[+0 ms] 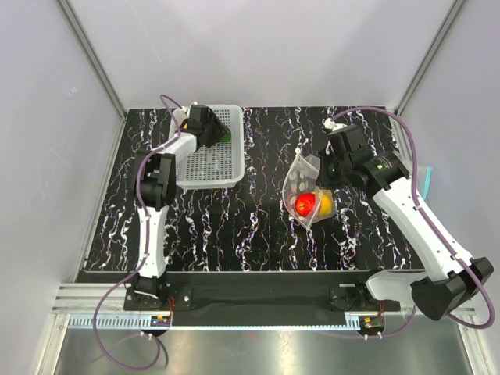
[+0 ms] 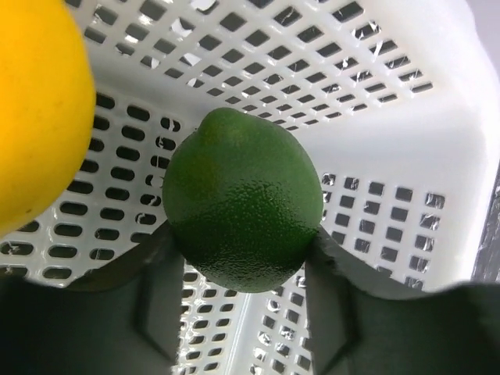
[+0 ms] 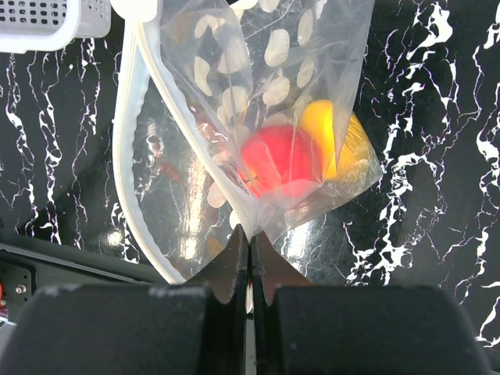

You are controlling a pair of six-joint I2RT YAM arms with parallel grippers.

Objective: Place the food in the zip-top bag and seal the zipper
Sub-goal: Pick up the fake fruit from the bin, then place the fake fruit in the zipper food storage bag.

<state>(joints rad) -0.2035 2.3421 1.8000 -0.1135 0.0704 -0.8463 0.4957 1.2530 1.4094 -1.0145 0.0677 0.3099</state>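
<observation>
In the left wrist view my left gripper [image 2: 244, 262] has both fingers against the sides of the dark green fruit [image 2: 242, 195], inside the white mesh basket [image 2: 375, 117]. A yellow fruit [image 2: 35, 117] lies close beside it on the left. In the top view the left gripper [image 1: 207, 126] is down in the basket [image 1: 207, 168]. My right gripper [image 3: 250, 238] is shut on an edge of the dotted zip-top bag [image 3: 266, 78], holding its mouth open. The pale zipper [image 3: 125, 164] curves on the left. A red fruit [image 3: 281, 160] and a yellow fruit [image 3: 337, 137] lie inside the bag [image 1: 306, 183].
The basket stands at the back left of the black marbled table [image 1: 258, 234]; its corner shows in the right wrist view [image 3: 55, 19]. Grey walls enclose the table on three sides. The right arm [image 1: 406, 207] reaches over the table's right side.
</observation>
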